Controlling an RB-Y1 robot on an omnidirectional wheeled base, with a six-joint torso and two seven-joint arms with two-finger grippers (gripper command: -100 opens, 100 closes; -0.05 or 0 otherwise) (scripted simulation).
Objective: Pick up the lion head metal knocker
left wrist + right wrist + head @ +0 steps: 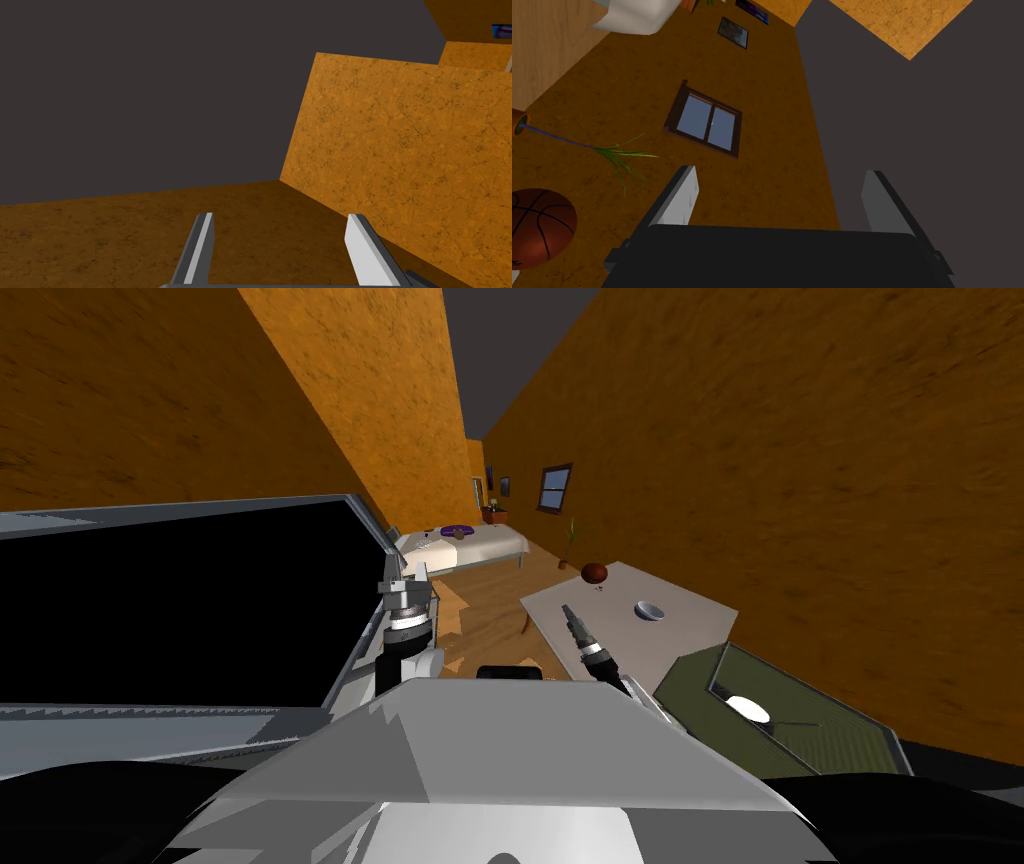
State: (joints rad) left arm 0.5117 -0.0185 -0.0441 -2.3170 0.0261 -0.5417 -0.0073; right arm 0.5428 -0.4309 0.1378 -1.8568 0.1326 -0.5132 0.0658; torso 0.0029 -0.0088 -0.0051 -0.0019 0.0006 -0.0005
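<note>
Near the pale table (pixel 690 618), left gripper (pixel 408 577) and right gripper (pixel 567 611) point forward, fingers spread and empty.

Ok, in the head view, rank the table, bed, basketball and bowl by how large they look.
1. the table
2. the bed, though it stands farther off, so its real size is unsure
3. the basketball and the bowl look about alike; I won't rank them

Ball (pixel 594 573) + bowl (pixel 650 610) on tbl (pixel 692 624)
</note>
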